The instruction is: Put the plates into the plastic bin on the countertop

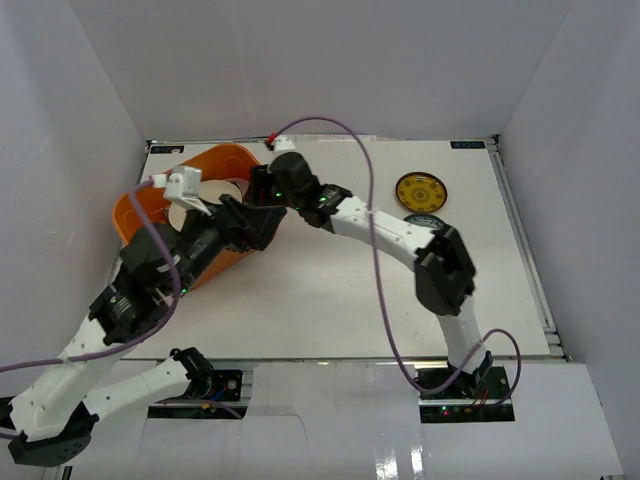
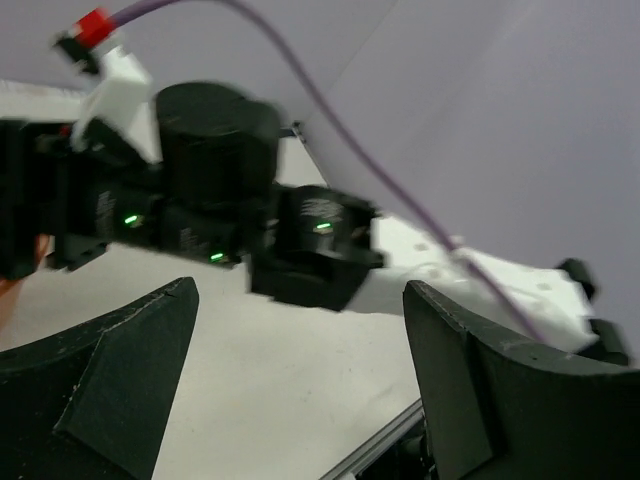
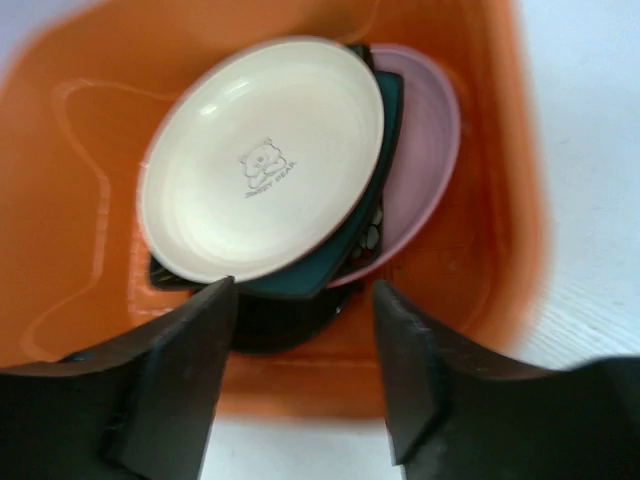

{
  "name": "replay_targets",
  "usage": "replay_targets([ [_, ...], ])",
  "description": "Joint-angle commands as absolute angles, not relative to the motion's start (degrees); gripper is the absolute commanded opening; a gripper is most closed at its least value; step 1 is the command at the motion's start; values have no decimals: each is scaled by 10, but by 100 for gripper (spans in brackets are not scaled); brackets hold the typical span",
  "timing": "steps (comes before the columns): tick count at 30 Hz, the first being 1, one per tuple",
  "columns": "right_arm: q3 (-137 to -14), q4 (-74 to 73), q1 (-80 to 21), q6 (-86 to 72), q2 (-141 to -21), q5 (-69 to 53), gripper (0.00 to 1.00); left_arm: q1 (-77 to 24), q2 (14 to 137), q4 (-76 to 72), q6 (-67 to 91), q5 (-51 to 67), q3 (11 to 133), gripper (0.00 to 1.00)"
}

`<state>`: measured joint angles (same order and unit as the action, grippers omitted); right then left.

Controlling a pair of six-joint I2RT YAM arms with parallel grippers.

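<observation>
Top view: the plastic bin (image 1: 135,215) sits at the far left of the countertop (image 1: 330,300), with the cream plate (image 1: 215,192) inside. The yellow-patterned plate (image 1: 420,190) lies at the far right. The blue-patterned plate (image 1: 425,222) is just near of it, partly under the right arm (image 1: 400,235).

Left wrist view: the left gripper (image 2: 300,340) is spread wide and holds nothing.

Right wrist view: the right gripper (image 3: 305,320) is spread and empty over the bin's wall. The cream plate rests on the teal plate (image 3: 340,255) and the pink plate (image 3: 425,150).

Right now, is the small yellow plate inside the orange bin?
No, the yellow plate lies on the white countertop, well apart from the bin.
</observation>
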<state>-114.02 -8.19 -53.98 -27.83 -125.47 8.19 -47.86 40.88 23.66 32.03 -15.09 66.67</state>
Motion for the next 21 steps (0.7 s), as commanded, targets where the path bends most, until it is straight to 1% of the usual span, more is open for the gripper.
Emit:
replay_targets([
  [1, -973, 31, -457, -270, -1055, 93, 60, -480, 496, 237, 359, -88, 645, 93],
  [2, -922, 45, -429, -279, -982, 81, 55, -481, 537, 223, 375, -73, 636, 92],
  [3, -871, 67, -396, -305, -949, 58, 47, -481, 555, 208, 382, -59, 613, 91],
  [4, -776, 77, -324, -315, -921, 48, 34, -486, 574, 168, 389, -35, 601, 90],
  [5, -737, 83, -290, -318, -874, 39, 31, -489, 595, 147, 396, -26, 592, 89],
  [6, -703, 83, -254, -317, -859, 35, 27, -491, 644, 131, 408, -19, 585, 89],
  [7, -651, 80, -186, -316, -848, 26, 23, -498, 670, 103, 412, -5, 584, 88],
  [8, -632, 80, -153, -314, -841, 10, 23, -502, 697, 87, 416, -3, 585, 87],
  [9, -616, 80, -120, -313, -841, -16, 25, -507, 749, 56, 425, -2, 586, 86],
  [10, -595, 81, -66, -310, -844, -21, 28, -508, 776, 41, 431, 16, 591, 84],
  [11, -590, 80, -42, -309, -856, -25, 32, -509, 802, 24, 437, 20, 595, 82],
  [12, -585, 81, -19, -307, -865, -33, 39, -511, 828, 10, 443, 18, 599, 80],
  [13, -583, 80, 22, -302, -874, -31, 51, -516, 878, -22, 460, 16, 610, 79],
  [15, -584, 82, 51, -301, -914, -42, 59, -520, 930, -46, 475, 13, 624, 79],
  [16, -587, 83, 72, -301, -929, -46, 62, -524, 983, -63, 488, 11, 633, 79],
  [18, -605, 87, 83, -298, -982, -68, 65, -524, 1036, -78, 496, 15, 670, 79],
  [19, -613, 86, 89, -296, -1000, -71, 66, -524, 1088, -80, 504, 14, 686, 79],
  [21, -634, 89, 91, -295, -1049, -83, 66, -524, 1136, -89, 505, 22, 736, 79],
])
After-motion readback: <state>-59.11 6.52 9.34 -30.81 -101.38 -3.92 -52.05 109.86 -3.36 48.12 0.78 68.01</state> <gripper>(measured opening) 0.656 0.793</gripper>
